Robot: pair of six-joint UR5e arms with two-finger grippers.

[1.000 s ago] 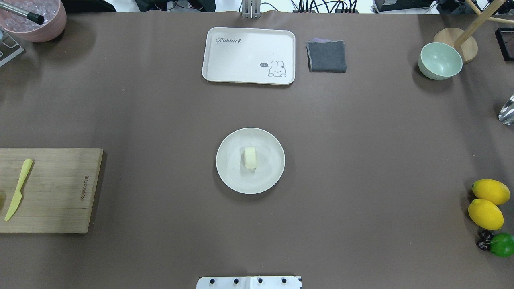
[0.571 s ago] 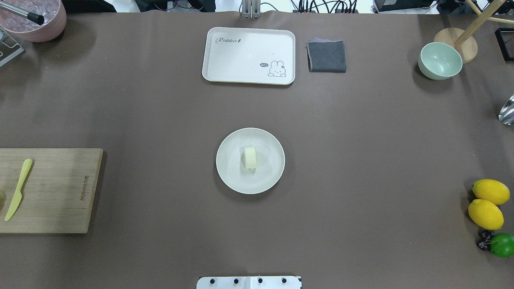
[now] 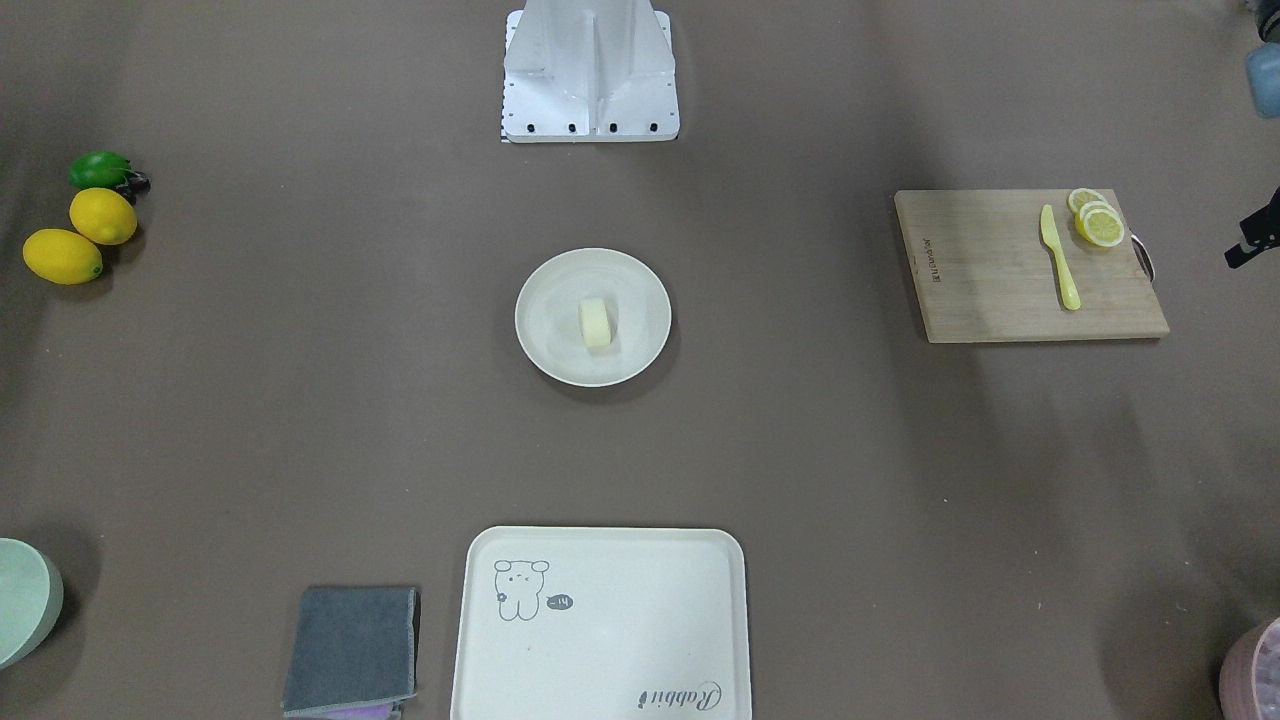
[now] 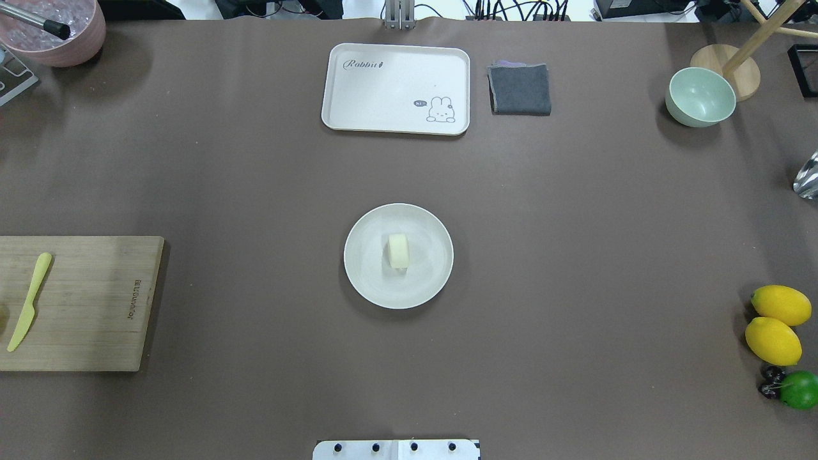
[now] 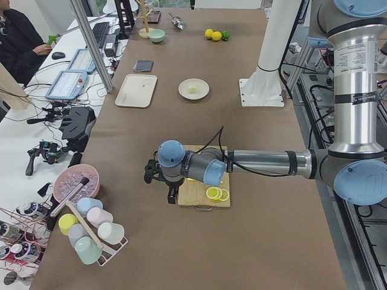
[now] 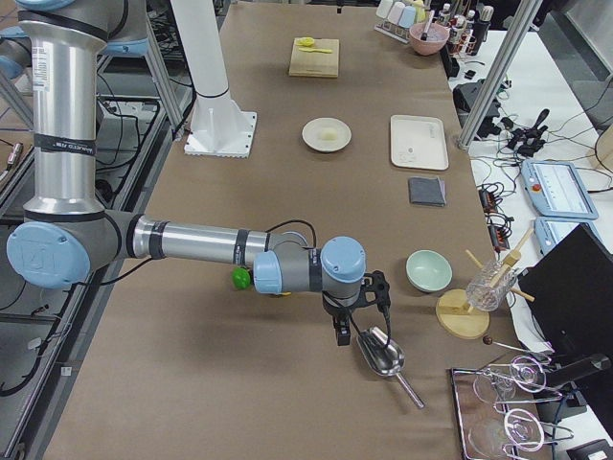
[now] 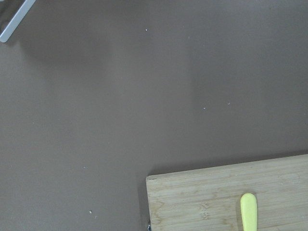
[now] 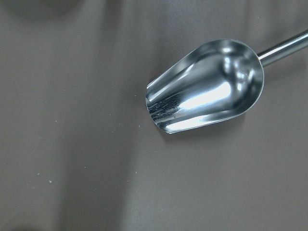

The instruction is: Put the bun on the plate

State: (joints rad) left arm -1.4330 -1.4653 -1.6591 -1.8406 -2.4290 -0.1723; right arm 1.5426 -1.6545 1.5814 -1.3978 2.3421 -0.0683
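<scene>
Both arms stretched outward, held level

The left arm (image 5: 260, 163) and right arm (image 6: 192, 240) each reach out level, wrists turned down. The left gripper (image 5: 172, 194) and right gripper (image 6: 342, 333) point downward; their jaws stand open.

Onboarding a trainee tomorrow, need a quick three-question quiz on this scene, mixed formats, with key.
1. True or false: the bun rests on the plate.
2. What lies on the cutting board beside the knife? A) lemon slices B) a fork C) an egg
3. Fill in: the right wrist view shows a metal ____.
Key: 1 true; 2 A; 3 scoop.
</scene>
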